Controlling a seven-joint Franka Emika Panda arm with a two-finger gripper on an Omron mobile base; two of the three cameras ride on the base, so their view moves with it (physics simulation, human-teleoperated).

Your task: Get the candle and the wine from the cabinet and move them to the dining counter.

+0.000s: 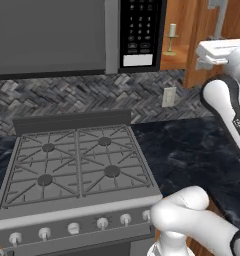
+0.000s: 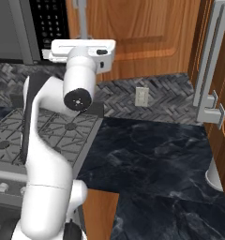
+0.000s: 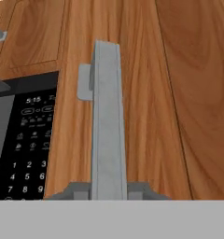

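Black marbled worktop (image 2: 152, 159), grey stove (image 1: 77, 170), herringbone backsplash (image 1: 67, 100), wooden cabinet (image 3: 146, 93)

The candle (image 1: 172, 37) stands upright on the open cabinet (image 1: 178, 30) shelf.

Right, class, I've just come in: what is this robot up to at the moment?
The white arm has reached up to the orange-brown wall cabinet beside the microwave. Its hand is shut on the cabinet's vertical silver bar handle, seen close up in the hand view. In the left base view the door looks partly open, and the candle stands inside on its brass holder. Below are the gas stove and a black marbled worktop.
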